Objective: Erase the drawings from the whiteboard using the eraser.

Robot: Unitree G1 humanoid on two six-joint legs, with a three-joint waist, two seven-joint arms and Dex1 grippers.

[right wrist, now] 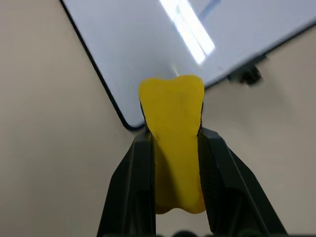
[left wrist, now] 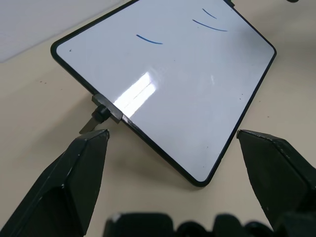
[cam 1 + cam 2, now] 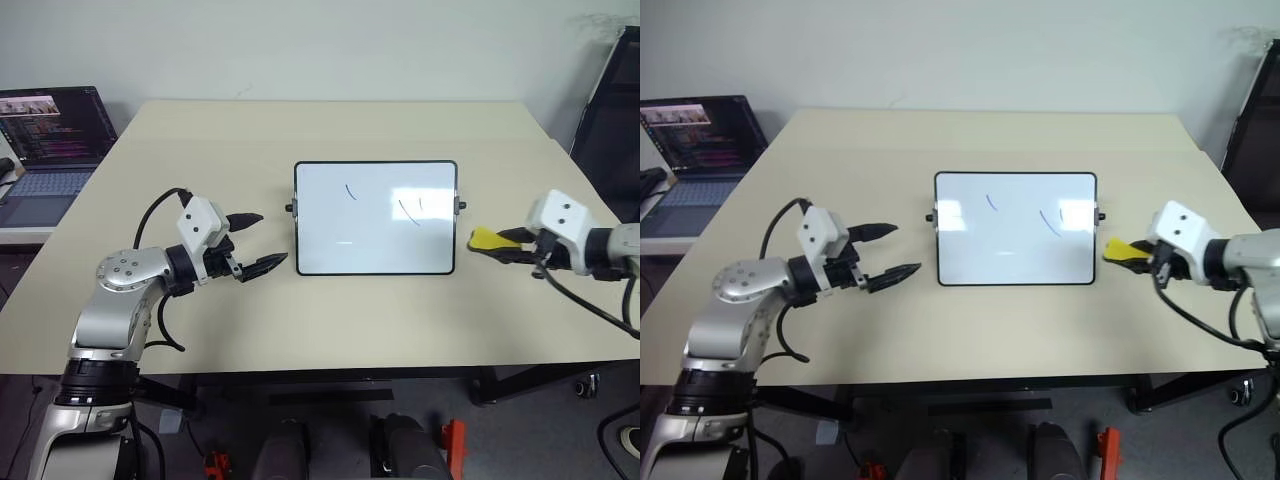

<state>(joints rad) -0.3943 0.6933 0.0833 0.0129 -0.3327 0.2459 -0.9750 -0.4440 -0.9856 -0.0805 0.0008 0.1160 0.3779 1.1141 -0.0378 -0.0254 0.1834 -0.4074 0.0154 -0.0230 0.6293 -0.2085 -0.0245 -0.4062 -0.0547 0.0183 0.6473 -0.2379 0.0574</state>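
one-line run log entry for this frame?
stage: pre-wipe | right gripper: shut on eraser, right of whiteboard | left gripper: open, left of it | drawings: unerased

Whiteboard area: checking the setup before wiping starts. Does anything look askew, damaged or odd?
Nothing stands out. The whiteboard stands propped up and square on the table, its drawings unerased. The right gripper holds the eraser beside the board; the left gripper is open.
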